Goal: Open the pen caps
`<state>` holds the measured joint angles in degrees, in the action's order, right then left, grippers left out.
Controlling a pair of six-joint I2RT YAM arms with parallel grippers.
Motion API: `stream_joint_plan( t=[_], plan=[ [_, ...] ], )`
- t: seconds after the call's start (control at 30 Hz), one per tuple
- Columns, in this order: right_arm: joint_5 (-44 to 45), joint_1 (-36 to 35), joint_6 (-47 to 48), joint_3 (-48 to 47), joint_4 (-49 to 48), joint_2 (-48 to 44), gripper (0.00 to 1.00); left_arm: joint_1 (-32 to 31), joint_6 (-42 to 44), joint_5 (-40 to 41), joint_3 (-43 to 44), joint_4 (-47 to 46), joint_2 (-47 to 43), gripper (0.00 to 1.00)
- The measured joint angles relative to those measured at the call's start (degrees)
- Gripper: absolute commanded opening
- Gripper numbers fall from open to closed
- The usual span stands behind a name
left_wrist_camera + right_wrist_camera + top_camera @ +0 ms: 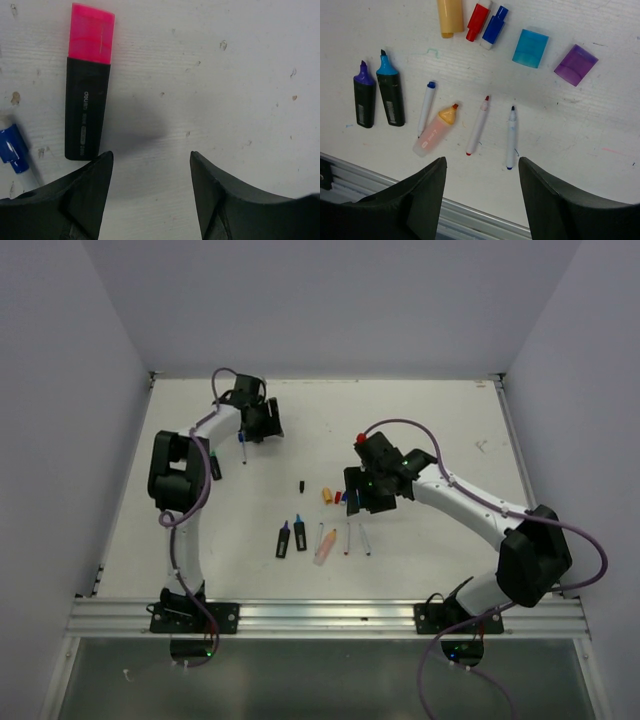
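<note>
Your left gripper (150,162) hangs over the table (240,75) with its jaws apart, and you have room to the right. Just left of it, the pink cap (91,32) sits on its black barrel (86,110). The long axis runs away from the fingers, with the cap at the far end. A blue cap (12,149) is cut off at the frame's left edge.

Your right gripper (482,167) is likewise spread. Beyond it lie the orange cap (450,17), cropped at the top, then the red cap (478,22), loose blue cap (494,26), cyan cap (530,48) and purple cap (575,65).
</note>
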<state>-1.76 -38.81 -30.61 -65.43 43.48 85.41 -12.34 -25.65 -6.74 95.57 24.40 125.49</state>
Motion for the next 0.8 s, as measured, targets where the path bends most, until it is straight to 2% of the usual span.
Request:
stream_joint_plan(
  t=[0.33,0.8],
  plan=[
    [-0.76,0.0,-1.49,2.51,-0.79,-2.08,0.64,-0.04,4.92,3.98,-1.09,1.4,-8.83,0.71],
    [-0.7,0.0,-3.08,2.95,-0.57,-3.61,0.64,0.0,11.32,12.48,5.9,3.48,-1.51,0.71]
  ],
)
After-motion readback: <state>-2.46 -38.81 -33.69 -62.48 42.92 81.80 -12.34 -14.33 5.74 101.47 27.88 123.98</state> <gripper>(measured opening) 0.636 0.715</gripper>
